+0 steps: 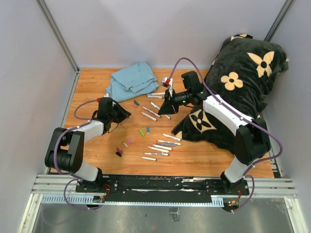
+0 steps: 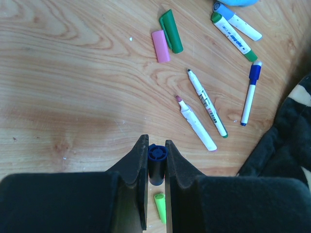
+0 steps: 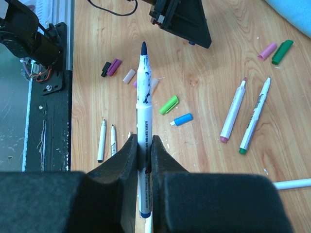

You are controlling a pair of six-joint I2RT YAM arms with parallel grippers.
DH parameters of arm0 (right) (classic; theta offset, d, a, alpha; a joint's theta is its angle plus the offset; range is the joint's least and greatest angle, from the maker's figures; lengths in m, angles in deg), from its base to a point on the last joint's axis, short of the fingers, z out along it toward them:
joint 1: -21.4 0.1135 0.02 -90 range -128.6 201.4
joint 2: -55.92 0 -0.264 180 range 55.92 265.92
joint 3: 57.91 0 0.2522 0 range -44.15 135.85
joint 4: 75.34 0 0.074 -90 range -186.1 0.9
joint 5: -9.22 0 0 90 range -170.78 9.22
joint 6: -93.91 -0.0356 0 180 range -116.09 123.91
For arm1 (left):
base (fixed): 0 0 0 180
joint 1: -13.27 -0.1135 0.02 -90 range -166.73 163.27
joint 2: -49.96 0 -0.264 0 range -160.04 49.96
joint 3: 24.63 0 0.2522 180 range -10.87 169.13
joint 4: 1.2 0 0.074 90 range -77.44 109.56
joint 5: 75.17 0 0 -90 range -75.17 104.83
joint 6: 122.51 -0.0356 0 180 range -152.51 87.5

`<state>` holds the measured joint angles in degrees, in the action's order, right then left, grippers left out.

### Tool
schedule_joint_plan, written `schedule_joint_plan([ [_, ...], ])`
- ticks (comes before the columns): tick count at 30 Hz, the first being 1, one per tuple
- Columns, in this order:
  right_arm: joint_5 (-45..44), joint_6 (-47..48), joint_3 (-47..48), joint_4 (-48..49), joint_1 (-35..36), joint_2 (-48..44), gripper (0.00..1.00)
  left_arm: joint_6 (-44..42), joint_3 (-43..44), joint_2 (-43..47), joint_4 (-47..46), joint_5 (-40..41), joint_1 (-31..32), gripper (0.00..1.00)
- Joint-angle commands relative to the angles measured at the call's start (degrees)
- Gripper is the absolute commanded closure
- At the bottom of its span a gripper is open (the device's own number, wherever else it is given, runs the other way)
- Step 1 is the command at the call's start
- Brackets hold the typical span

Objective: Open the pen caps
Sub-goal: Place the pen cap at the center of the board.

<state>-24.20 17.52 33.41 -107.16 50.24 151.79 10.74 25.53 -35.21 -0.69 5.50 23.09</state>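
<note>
My left gripper (image 2: 156,145) is shut on a dark blue pen cap (image 2: 157,162), held a little above the wood at the table's left (image 1: 125,114). My right gripper (image 3: 144,141) is shut on the barrel of an uncapped white marker (image 3: 144,92) with a dark blue tip, near the table's middle (image 1: 163,110). Loose caps lie on the wood: pink (image 2: 161,46), dark green (image 2: 171,30), lime green (image 3: 169,104), light blue (image 3: 182,119) and purple (image 3: 114,67).
A crumpled blue cloth (image 1: 132,80) lies at the back. A black cushion with cream flowers (image 1: 238,92) fills the right side. Several uncapped markers (image 1: 163,145) lie in a loose row near the front, others (image 2: 206,109) by the middle.
</note>
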Motion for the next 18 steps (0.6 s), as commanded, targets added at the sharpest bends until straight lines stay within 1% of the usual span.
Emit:
schedule_joint_plan([
  [1, 1.18, 1.07, 0.23, -0.57, -0.8, -1.37, 0.96, -1.59, 1.38, -1.04, -1.66, -1.36, -0.44, 1.0],
  [9, 1.26, 1.07, 0.23, -0.57, -0.8, -1.37, 0.96, -2.53, 0.35, -1.34, -4.82, -2.22, -0.42, 0.99],
  [18, 1.43, 1.03, 0.25, -0.56, -0.8, -1.49, 0.95, -3.03, 1.45, -5.19, -7.04, -3.57, -0.43, 0.98],
])
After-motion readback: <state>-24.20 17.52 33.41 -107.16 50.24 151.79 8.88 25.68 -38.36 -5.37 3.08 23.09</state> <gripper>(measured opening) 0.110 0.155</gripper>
